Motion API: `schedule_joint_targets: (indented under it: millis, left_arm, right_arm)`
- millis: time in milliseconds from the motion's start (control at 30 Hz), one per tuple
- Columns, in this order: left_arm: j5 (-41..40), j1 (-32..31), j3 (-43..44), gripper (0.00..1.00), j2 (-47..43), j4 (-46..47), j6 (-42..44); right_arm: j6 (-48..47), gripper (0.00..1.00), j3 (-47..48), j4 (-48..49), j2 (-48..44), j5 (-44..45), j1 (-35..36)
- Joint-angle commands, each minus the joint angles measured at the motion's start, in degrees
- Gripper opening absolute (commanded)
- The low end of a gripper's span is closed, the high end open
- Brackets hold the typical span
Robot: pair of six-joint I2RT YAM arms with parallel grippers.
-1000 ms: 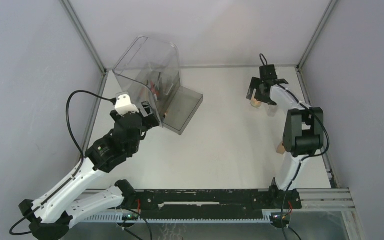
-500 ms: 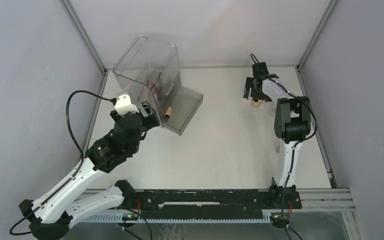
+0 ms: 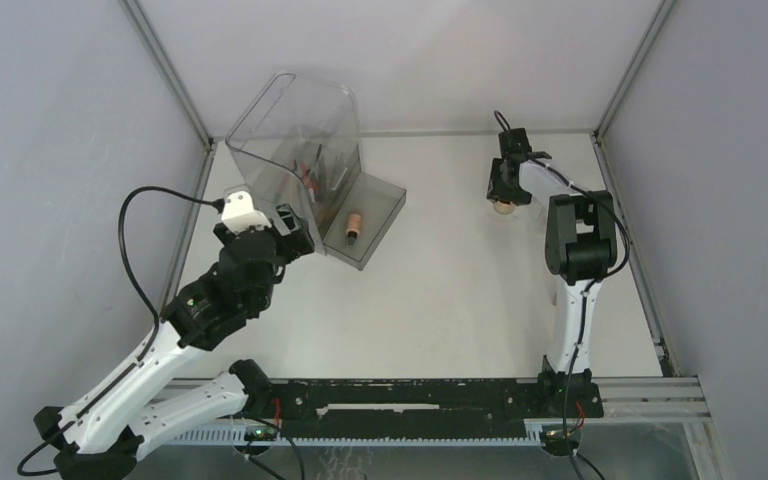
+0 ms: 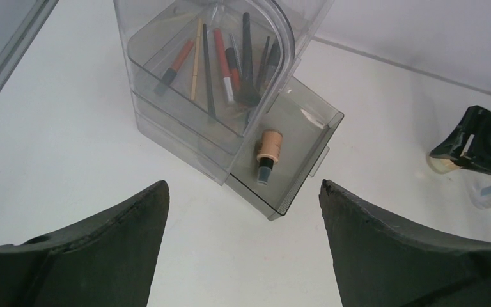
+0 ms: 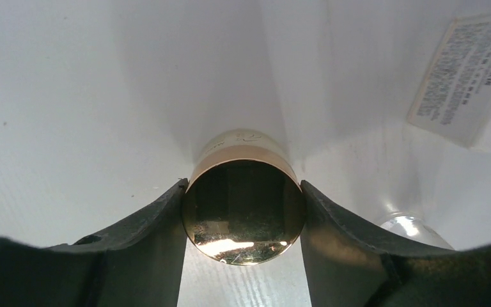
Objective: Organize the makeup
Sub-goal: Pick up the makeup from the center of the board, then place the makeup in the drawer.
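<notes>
Where the overhead view shows the table (image 3: 460, 290), the right pincer (image 3: 503, 192) is in the upper right of the frame. It points down at a gold-capped jar (image 3: 504, 208) that stands upright on the table near the back wall. In the right wrist view the right pincer (image 5: 243, 198) is closed on this jar. One dark finger (image 5: 147, 243) bears on the left side of the round gold cap and the other bears on the right side, with no gap visible at either contact. The pale body of the jar shows beyond the cap. A clear container (image 5: 412, 227) stands just beside the jar at the lower right of that frame. A printed label (image 5: 460, 70) shows at the upper right.

The left pincer (image 3: 295, 228) is at the centre left of the overhead view, near the front corner of the clear organizer (image 3: 300, 120). In the left wrist view the left pincer (image 4: 243, 256) stands wide. Its two fingers sit at the lower left and lower right of the frame, apart from the organizer, and it holds nothing.

The organizer occupies the upper left of the overhead view. Its smoky drawer (image 4: 307, 128) is pulled out toward the centre of the table. A tan bottle (image 4: 268, 148) with a dark cap lies on its side in the drawer. The tray above holds red pencils (image 4: 220, 61) and black brushes (image 4: 206, 70), lying roughly parallel.
</notes>
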Motion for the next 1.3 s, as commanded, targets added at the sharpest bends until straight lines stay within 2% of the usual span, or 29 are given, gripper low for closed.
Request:
schedule_joint_targets:
  millis: [0, 167, 333, 500, 667, 967, 1067, 1133, 1167, 1233, 1267]
  left_arm:
    - [-0.8, 0.3, -0.7, 0.91, -1.9, 1.9, -0.4]
    - [-1.2, 0.3, -1.0, 0.91, -2.1, 1.4, -0.7]
    - [-1.5, 0.3, -1.5, 0.91, -2.8, 1.5, -1.1]
    - [-1.7, 0.3, -2.6, 0.91, -4.4, 1.3, -1.2]
    - [-2.6, 0.3, -3.4, 0.91, -6.3, 0.5, -1.4]
    - [-5.1, 0.3, -4.0, 0.91, -10.8, -3.6, -2.9]
    - [-5.6, 0.3, -4.1, 0.91, -11.7, -4.2, -3.0]
    - [-5.9, 0.3, -4.0, 0.91, -11.8, -4.5, -3.0]
    - [-5.9, 0.3, -4.0, 0.91, -11.8, -4.6, -2.9]
    - [-6.0, 0.3, -3.9, 0.91, -11.6, -4.7, -2.9]
    - [-5.9, 0.3, -3.9, 0.91, -11.5, -4.6, -2.9]
  right_arm:
    - [0.0, 0.44, -0.1, 3.0, -5.3, -1.9, 1.4]
    - [0.3, 0.34, -2.9, 4.5, -10.0, -5.3, 4.8]
    - [3.3, 0.34, -7.1, 8.7, -16.7, -12.6, 10.7]
    - [5.4, 0.34, -6.2, 11.6, -17.9, -15.1, 18.9]
    - [7.5, 0.34, 3.2, 11.0, -10.2, -14.8, 24.5]
    - [9.2, 0.38, 23.8, 4.6, 6.7, -13.5, 27.4]
    - [9.8, 0.49, 28.5, 3.5, 9.9, -13.5, 27.6]
    - [9.9, 0.71, 30.7, 2.6, 11.2, -13.4, 27.8]
    - [9.8, 0.79, 31.6, 2.1, 11.6, -13.2, 28.0]
    - [9.1, 0.89, 32.6, 1.3, 11.5, -12.7, 28.2]
    - [8.7, 0.91, 32.5, 1.0, 11.0, -12.4, 28.2]
